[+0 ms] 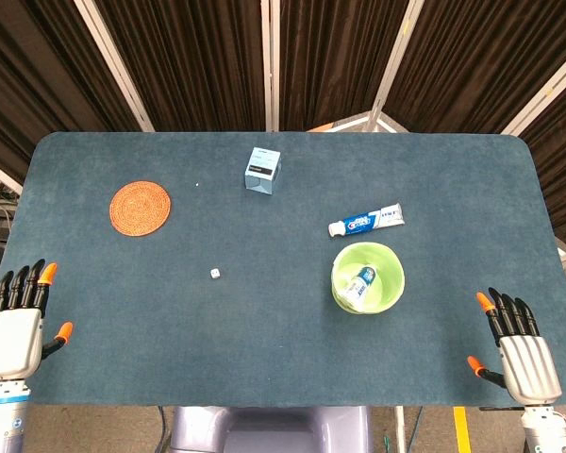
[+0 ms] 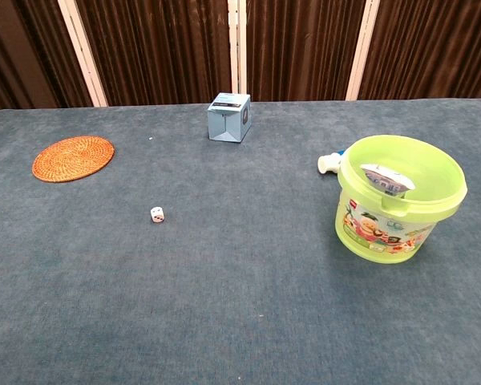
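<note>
The left hand (image 1: 14, 326) is hovering over the near left corner of the worktop (image 1: 264, 311), its fingers (image 1: 26, 283) held straight and slightly apart, orange tips pointing away from the robot, holding nothing. The right hand (image 1: 521, 349) is hovering over the near right corner in the same way, fingers (image 1: 509, 311) stretched out and a little spread, touching no object. Both are showing only in the head view.

Nearest to the right hand, though well apart from it, a lime green bucket (image 2: 397, 216) is standing upright on the blue cloth. A small toothpaste tube (image 1: 359, 283) is leaning inside it, its crimped end poking up near the rim in the chest view. The bucket's side is carrying a cartoon label, but the writing is too small to read. Just beyond the bucket, a second, larger toothpaste tube (image 1: 366, 221) is lying flat, white cap towards the left; its blue lettering is too blurred to make out.

Nearest to the left hand, yet well away from it, a round woven coaster (image 1: 140, 207) is lying flat on the far left. A small white die (image 2: 157, 213) is sitting near the middle of the worktop, dark red pips showing. At the far middle a pale blue box (image 2: 229, 117) is standing, a dark label on its top, its print unreadable.
</note>
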`<control>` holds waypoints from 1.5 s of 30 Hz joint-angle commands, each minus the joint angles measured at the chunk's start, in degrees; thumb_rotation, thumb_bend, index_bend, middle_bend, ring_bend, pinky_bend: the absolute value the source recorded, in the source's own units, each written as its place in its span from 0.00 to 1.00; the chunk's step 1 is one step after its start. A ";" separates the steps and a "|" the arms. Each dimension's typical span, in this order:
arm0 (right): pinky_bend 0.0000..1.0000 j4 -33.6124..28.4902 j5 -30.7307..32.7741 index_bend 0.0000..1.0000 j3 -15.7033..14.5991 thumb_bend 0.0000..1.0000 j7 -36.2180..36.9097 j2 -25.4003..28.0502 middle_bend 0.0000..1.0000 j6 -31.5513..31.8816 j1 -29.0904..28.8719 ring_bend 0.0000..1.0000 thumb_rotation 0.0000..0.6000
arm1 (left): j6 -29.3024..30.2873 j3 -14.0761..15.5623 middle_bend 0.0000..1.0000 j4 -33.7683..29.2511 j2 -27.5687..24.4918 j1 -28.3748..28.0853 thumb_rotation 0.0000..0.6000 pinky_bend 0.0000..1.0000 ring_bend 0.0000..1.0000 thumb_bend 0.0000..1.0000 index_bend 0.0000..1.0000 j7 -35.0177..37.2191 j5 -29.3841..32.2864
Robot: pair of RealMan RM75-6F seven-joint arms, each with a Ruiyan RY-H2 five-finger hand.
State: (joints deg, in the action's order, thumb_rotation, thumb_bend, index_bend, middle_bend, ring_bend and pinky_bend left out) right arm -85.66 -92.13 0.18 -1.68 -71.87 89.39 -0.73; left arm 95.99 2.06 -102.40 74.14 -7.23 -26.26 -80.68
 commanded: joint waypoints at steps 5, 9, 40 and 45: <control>0.00 -0.49 -0.32 0.00 -0.04 0.07 0.27 0.45 0.00 0.26 0.04 0.00 1.00 | -2.45 -1.20 0.00 1.47 1.22 0.11 1.00 0.00 0.00 0.26 0.00 -1.17 1.39; 0.00 -0.58 -0.81 0.00 -0.53 0.07 -0.14 0.26 0.00 -0.05 0.02 0.00 1.00 | -4.71 -2.51 0.00 2.77 2.16 -0.64 1.00 0.00 0.00 0.26 0.03 -2.08 2.98; 0.00 -1.89 1.53 0.00 0.15 0.07 1.98 1.80 0.00 -2.96 -1.13 0.00 1.00 | -44.37 -10.76 0.00 26.90 15.30 -32.72 1.00 0.00 0.00 0.30 0.33 -3.34 1.78; 0.00 -1.96 2.20 0.00 0.56 0.07 2.58 2.16 0.00 -3.01 -1.17 0.00 1.00 | -46.12 -10.53 0.00 28.77 17.38 -35.04 1.00 0.00 0.00 0.29 0.35 -3.32 1.66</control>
State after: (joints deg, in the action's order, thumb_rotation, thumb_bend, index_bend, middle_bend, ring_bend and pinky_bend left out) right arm -87.62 -89.96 0.70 0.86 -69.74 86.39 -1.89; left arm 50.09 -8.53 -73.82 91.28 -42.05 -29.54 -78.90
